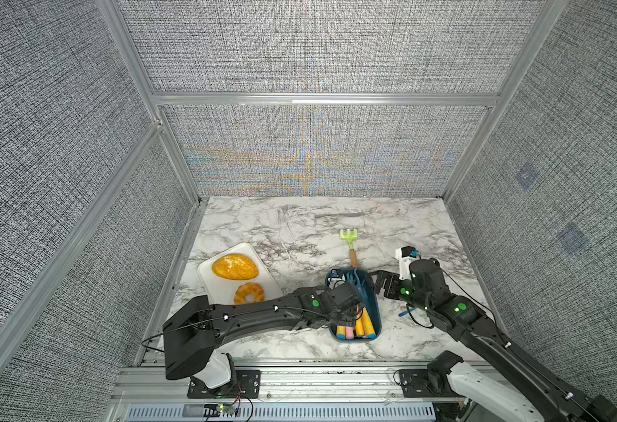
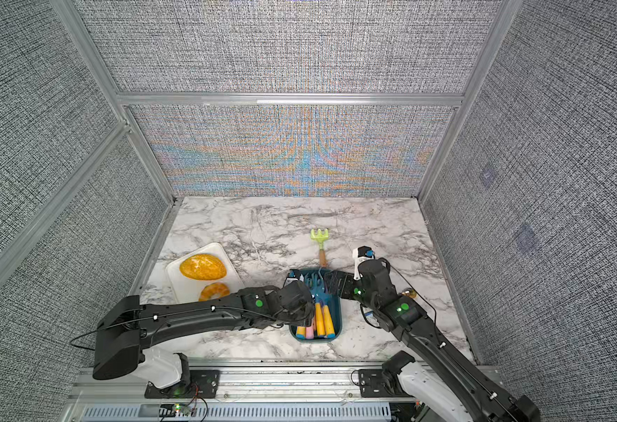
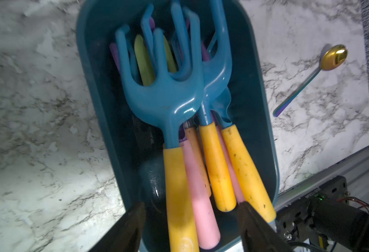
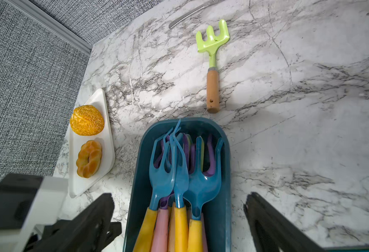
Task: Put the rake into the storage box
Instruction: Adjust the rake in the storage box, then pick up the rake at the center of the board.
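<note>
The teal storage box (image 1: 373,310) (image 2: 338,321) stands near the table's front and holds several rakes with blue heads and yellow or pink handles. The topmost blue rake (image 3: 168,98) lies along the box. My left gripper (image 3: 191,224) hovers open over the box's near end; its fingers stand on either side of the handles without touching them. My right gripper (image 4: 179,203) (image 1: 385,283) is wide open at the box's far right side, with nothing between its fingers. A green rake (image 1: 350,243) (image 2: 319,243) (image 4: 213,65) with a wooden handle lies on the table just beyond the box.
A white tray (image 1: 206,283) (image 4: 107,131) with a bun and a doughnut sits at the left. A gold spoon (image 3: 332,56) lies right of the box, under the right arm. A silver utensil (image 1: 339,215) lies near the back wall. Fabric walls enclose the table.
</note>
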### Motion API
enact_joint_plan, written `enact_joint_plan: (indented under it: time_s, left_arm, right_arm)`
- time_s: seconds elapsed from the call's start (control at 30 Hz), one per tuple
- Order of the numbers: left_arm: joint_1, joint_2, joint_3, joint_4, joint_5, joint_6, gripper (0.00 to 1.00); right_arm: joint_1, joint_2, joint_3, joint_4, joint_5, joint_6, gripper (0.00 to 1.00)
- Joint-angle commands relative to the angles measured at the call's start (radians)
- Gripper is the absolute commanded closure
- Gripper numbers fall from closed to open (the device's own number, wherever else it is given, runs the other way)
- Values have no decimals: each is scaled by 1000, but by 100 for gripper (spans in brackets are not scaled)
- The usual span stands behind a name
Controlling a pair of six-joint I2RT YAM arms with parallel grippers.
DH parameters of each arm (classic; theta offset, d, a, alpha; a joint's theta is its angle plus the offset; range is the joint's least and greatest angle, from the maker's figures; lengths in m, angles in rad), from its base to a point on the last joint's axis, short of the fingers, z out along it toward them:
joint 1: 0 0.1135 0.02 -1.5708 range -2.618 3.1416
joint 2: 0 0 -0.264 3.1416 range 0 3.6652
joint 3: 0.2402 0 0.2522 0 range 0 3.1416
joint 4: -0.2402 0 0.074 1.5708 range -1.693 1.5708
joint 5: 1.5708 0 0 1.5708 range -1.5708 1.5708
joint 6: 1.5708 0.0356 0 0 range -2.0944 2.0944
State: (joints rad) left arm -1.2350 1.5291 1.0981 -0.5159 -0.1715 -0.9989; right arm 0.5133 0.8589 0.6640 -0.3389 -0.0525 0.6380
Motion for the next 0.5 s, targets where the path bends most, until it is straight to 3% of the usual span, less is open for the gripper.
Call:
enact_joint_plan:
  time_s: [0.0,0.27,0.47]
  left_arm:
    - [4,-49,9,-100,-115,35,18]
    - [121,-204,-115,-142,-142,99,2]
    - [262,-302,-204,-92,-77,163,1]
  right_arm:
    - [-31,64,43,35,-23,-51,1]
    - [-110,313,216,109,-60,-151,1]
    - [-126,572,398,92,-55,-197,1]
